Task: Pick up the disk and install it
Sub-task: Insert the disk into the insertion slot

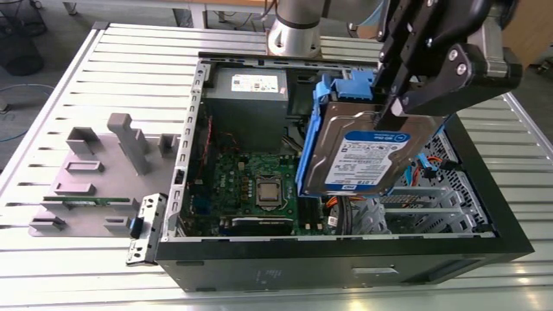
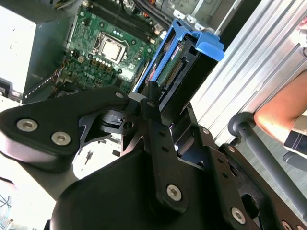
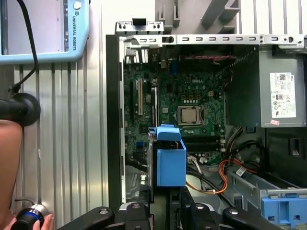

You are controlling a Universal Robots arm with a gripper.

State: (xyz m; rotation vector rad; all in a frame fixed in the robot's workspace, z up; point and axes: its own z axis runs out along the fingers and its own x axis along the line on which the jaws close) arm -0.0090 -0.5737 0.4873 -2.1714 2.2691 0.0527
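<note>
1. A ribbed silver metal table (image 1: 129, 71) spans most of the exterior view.
2. Grey floor (image 1: 61, 32) lies beyond it.
3. A black mesh bin (image 1: 19, 45) stands on that floor, at the exterior view's left.

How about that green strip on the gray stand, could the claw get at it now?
Probably not now: the gripper is shut on the disk above the open case, though nothing covers the green strip.
</note>
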